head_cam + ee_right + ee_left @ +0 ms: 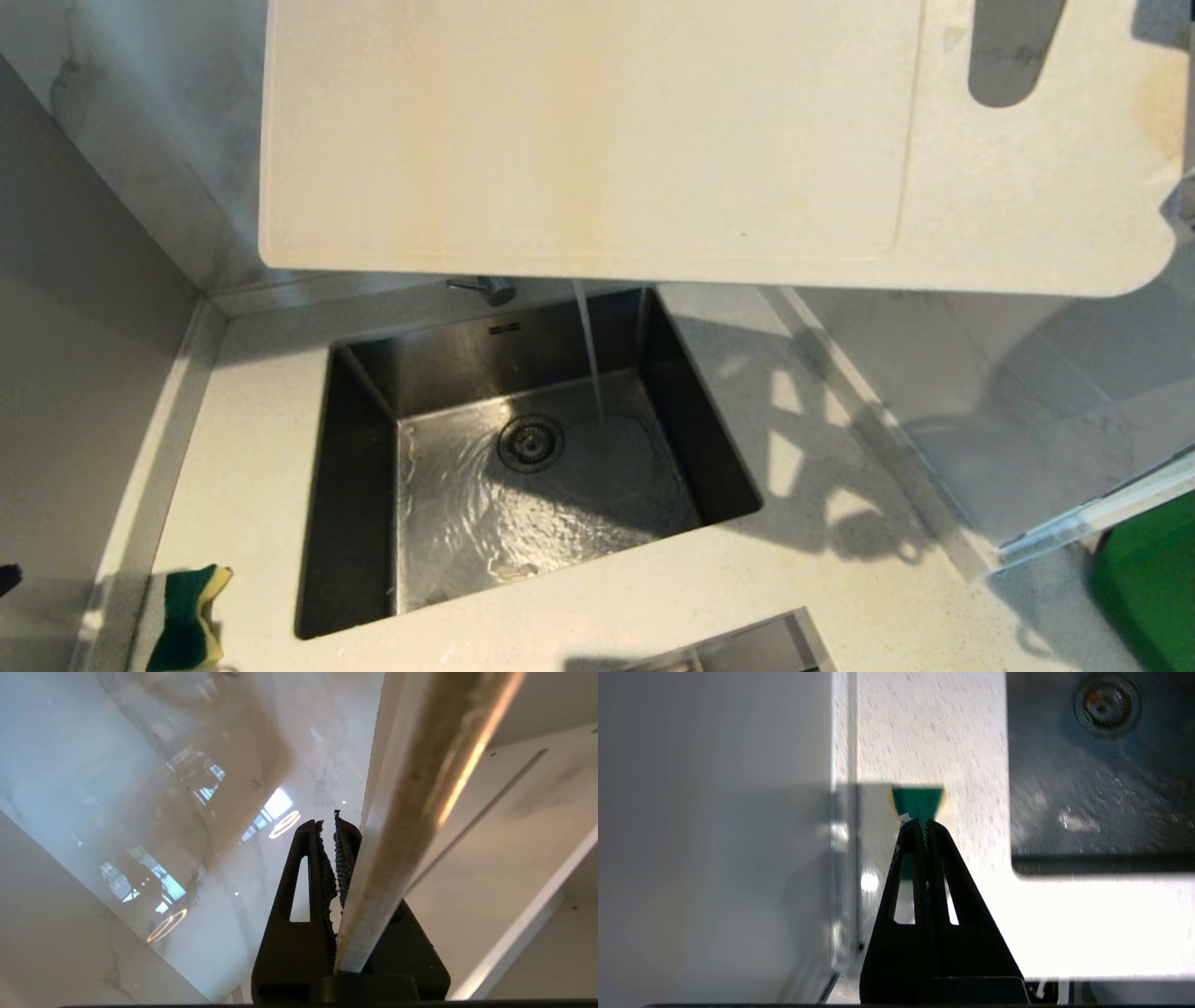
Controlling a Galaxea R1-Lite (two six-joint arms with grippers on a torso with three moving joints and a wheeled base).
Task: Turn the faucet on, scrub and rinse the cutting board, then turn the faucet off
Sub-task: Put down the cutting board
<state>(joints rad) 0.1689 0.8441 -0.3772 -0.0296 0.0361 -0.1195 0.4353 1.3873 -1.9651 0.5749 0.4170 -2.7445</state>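
Cream plastic board held aloft over a running steel sink

The right end effector (332,826) clamps the edge of the flat, round-cornered cutting board (597,140), which hangs above the square brushed-steel sink (373,448); water streams from the chrome faucet (485,287), mostly hidden behind the board. The left end effector (923,823) holds nothing; a green-and-yellow sponge (917,802) lies on the speckled tabletop (924,728).

The cutting board (579,140) is showing cream-white with yellowish stains; the countertop (822,597) is looking speckled white, the sink (373,448) is gleaming dark steel-grey, and the sponge (191,616) is showing green and yellow.
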